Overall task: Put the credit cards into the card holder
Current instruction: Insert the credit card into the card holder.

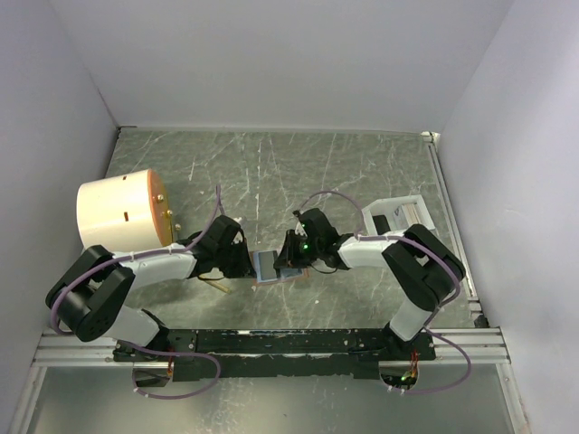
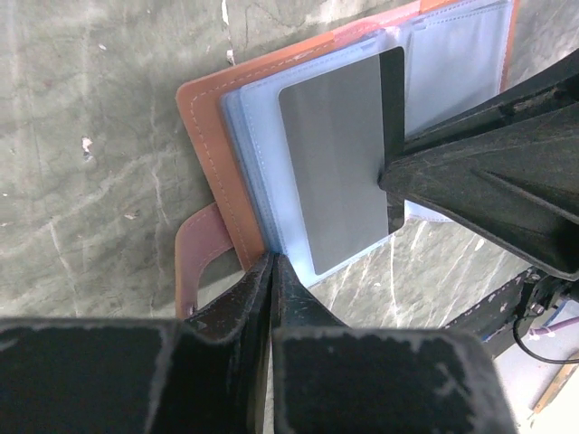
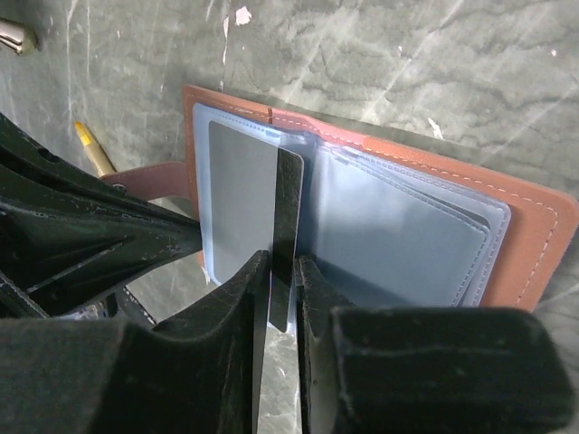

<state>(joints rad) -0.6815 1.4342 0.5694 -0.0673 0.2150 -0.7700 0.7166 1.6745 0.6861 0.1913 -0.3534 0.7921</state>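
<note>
Two robot arms reach inward from opposite sides and meet low over the middle of a grey-green marbled table [image 1: 362, 163]. Between them lies the card holder [image 3: 534, 226], a small tan-brown leather-like wallet, spread open with its pale blue plastic sleeves showing. The left gripper [image 2: 273, 262] has its fingers pinched together on the wallet's edge. The right gripper [image 3: 282, 267], fingers narrow, straddles a grey plastic credit card [image 2: 339, 163] at its black-striped end against a sleeve. A big cream cylinder [image 1: 118, 212] stands behind the left arm, and a white open tray [image 1: 393, 201] behind the right.
</note>
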